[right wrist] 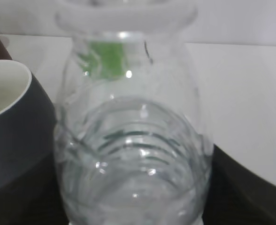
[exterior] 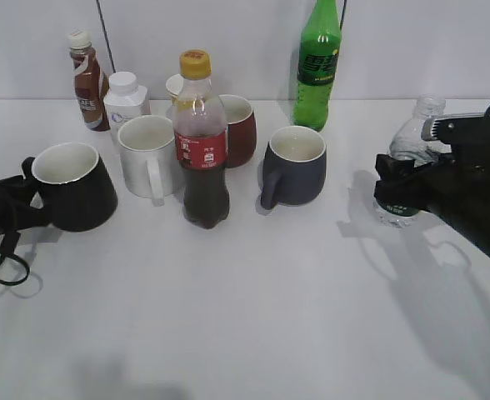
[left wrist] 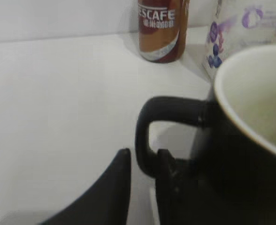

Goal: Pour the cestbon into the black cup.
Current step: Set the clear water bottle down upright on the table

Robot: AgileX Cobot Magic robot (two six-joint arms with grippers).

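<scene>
Right gripper (exterior: 412, 185) is clamped around the cestbon (exterior: 408, 167), which stands upright near the desk's right edge; no cap is visible on its neck. Left gripper (exterior: 16, 208) has its fingers (left wrist: 111, 187) either side of the loop handle of the black cup (exterior: 72, 187), close against it; whether they grip the handle or merely straddle it cannot be told. The cup sits near the left edge, tilted. Bottle and cup are well apart, with a cola bottle (exterior: 201, 142), white mug (exterior: 149, 155) and grey-blue mug (exterior: 295, 165) between. Assessment: release of the cup is in hand. Next move requires letting go of the cup fully and backing the left gripper away, while the bottle stays at the right.
</scene>
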